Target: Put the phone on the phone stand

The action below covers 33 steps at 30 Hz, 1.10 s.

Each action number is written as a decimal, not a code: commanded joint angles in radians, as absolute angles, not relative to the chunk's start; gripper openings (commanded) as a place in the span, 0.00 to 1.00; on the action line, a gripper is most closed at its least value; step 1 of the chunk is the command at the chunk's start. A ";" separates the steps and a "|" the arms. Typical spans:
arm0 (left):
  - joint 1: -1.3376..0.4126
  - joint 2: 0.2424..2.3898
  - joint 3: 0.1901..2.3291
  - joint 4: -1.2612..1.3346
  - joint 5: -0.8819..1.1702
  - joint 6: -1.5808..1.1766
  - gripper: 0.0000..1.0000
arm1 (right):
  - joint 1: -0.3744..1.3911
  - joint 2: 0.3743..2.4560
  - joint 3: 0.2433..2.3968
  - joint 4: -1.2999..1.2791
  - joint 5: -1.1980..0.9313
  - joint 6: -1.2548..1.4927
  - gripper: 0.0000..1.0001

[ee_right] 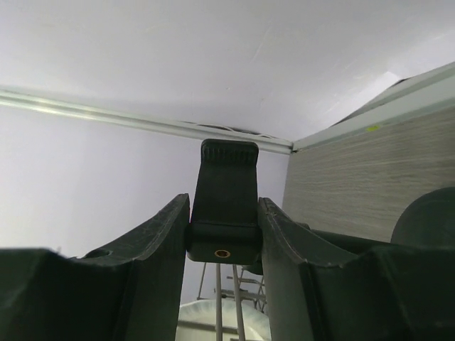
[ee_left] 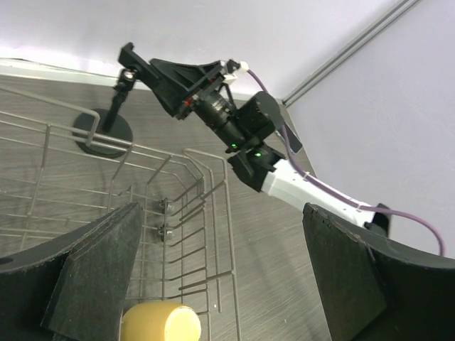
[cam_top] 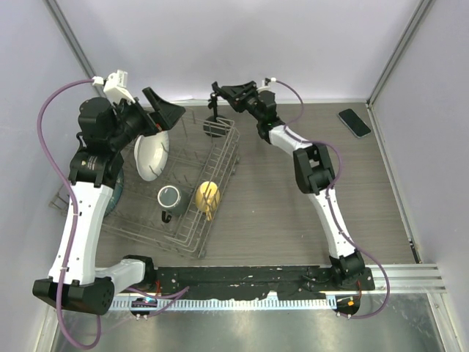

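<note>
From the top external view, the task had barely begun: the phone (cam_top: 355, 122) lay flat on the table (cam_top: 278, 235) at the far right corner, well apart from the phone stand (cam_top: 214, 121), which stood upright at the far edge, just beside the far end of the dish rack (cam_top: 220, 158). Nothing sat in the stand, so fetching the phone and setting it there was all left to do, as I judged it. My right arm stretched far and to the left, with my right gripper (cam_top: 220, 92) up at the stand's top. My left arm was folded high over the left side of the rack, with my left gripper (cam_top: 165, 114) hanging above the white plate (cam_top: 150, 158). In the left wrist view my left gripper (ee_left: 222, 213) was spread wide and held nothing, the rack wires below it. Beyond them I saw the stand (ee_left: 103, 133) on its round base and my right gripper (ee_left: 146, 67) reaching in level at its clamp. In the right wrist view my fingers (ee_right: 160, 241) were pressed against both sides of the clamp (ee_right: 226, 185), pinching it. The phone was not in that view.
</note>
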<state>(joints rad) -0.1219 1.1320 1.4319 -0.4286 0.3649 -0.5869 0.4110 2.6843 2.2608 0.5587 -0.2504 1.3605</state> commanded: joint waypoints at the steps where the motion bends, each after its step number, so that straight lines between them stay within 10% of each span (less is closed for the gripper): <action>1: -0.118 1.106 1.440 -0.425 0.399 -0.580 0.98 | 0.322 2.376 1.966 0.793 -0.209 1.362 0.01; 19: -0.133 1.111 1.387 -0.380 0.535 -0.643 0.98 | 0.178 1.491 0.766 0.896 -0.290 1.314 0.00; 33: -0.498 1.019 1.229 -0.329 0.490 -0.634 0.92 | 0.450 0.804 0.229 0.735 -0.178 1.373 0.00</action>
<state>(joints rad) -0.3744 1.0847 1.3033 -0.4084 0.5468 -0.6319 0.3286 0.8612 0.2932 0.6418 -0.2478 1.3113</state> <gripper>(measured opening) 0.928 0.463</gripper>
